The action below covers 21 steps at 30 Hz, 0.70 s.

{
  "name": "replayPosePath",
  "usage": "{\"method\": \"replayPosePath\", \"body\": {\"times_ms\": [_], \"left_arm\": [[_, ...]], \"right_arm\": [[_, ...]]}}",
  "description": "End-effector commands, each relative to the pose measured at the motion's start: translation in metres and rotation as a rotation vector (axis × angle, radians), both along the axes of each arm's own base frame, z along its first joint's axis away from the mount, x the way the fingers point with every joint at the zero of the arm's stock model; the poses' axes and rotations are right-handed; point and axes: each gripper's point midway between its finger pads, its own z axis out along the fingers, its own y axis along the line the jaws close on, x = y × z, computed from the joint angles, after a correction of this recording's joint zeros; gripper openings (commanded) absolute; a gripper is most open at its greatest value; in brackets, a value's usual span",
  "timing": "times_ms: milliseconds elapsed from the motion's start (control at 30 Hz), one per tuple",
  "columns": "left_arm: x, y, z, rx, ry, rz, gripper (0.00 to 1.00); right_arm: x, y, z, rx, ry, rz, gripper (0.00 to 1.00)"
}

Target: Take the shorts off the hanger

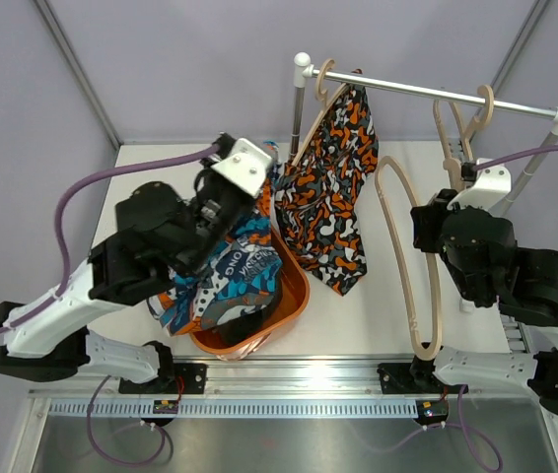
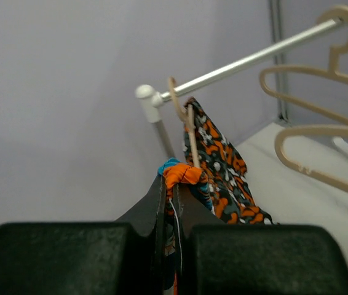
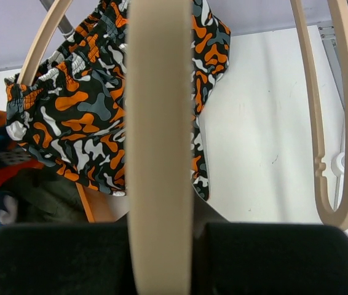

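My left gripper [image 1: 222,219] is shut on the blue-orange-white swirl shorts [image 1: 240,266], which hang down over the orange basket [image 1: 297,296]; the left wrist view shows the cloth bunched between the fingers [image 2: 183,175]. The orange-black-white blotch shorts [image 1: 328,187] hang on a beige hanger [image 1: 320,87] at the left end of the rail [image 1: 427,91]. They also show in the right wrist view [image 3: 82,104]. My right gripper [image 1: 419,229] is shut on an empty beige hanger [image 3: 160,141] above the table. Dark olive-green shorts [image 3: 45,196] lie in the basket.
One more empty beige hanger hangs near the rail's right end, also seen in the left wrist view [image 2: 321,132]. The rail's left post [image 1: 299,99] stands behind the basket. Grey walls close in the back and sides.
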Motion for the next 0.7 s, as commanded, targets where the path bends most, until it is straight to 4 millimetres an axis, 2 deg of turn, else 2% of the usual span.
{"method": "replayPosePath", "body": {"times_ms": [0, 33, 100, 200, 267, 367, 400, 467, 500, 533, 600, 633, 667], "left_arm": [[-0.007, -0.009, 0.013, -0.059, 0.035, -0.152, 0.00], [-0.006, -0.014, 0.006, -0.049, 0.072, -0.169, 0.00], [-0.003, -0.013, 0.007, -0.055, 0.085, -0.174, 0.00], [0.006, -0.003, -0.003, -0.074, 0.118, -0.137, 0.00], [0.012, 0.015, -0.003, -0.138, 0.144, -0.097, 0.00], [0.031, 0.042, -0.027, -0.201, 0.219, 0.055, 0.00], [0.040, 0.062, -0.045, -0.235, 0.261, 0.180, 0.00], [0.047, 0.081, -0.076, -0.230, 0.312, 0.313, 0.00], [0.050, 0.100, -0.087, -0.301, 0.338, 0.401, 0.00], [0.054, 0.103, -0.125, -0.242, 0.388, 0.456, 0.00], [0.062, 0.114, -0.164, -0.315, 0.484, 0.513, 0.00], [0.064, 0.114, -0.208, -0.249, 0.559, 0.540, 0.00], [0.069, 0.117, -0.233, -0.286, 0.630, 0.565, 0.00]], "right_arm": [[-0.003, -0.012, 0.007, 0.048, -0.027, -0.043, 0.00], [-0.004, -0.014, 0.007, 0.048, -0.027, -0.043, 0.00], [-0.005, -0.016, 0.008, 0.053, -0.029, -0.048, 0.00], [-0.008, -0.021, 0.009, 0.071, -0.035, -0.051, 0.00], [-0.008, -0.022, 0.008, 0.068, -0.034, -0.049, 0.00], [-0.008, -0.021, 0.004, 0.064, -0.025, -0.049, 0.00], [-0.008, -0.021, 0.003, 0.063, -0.023, -0.048, 0.00], [-0.008, -0.021, 0.002, 0.065, -0.023, -0.048, 0.00], [-0.009, -0.020, 0.002, 0.070, -0.023, -0.043, 0.00], [-0.009, -0.020, 0.001, 0.070, -0.022, -0.041, 0.00], [-0.009, -0.019, 0.000, 0.071, -0.020, -0.039, 0.00], [-0.009, -0.017, -0.001, 0.072, -0.018, -0.033, 0.00], [-0.009, -0.016, -0.001, 0.076, -0.017, -0.029, 0.00]]}}
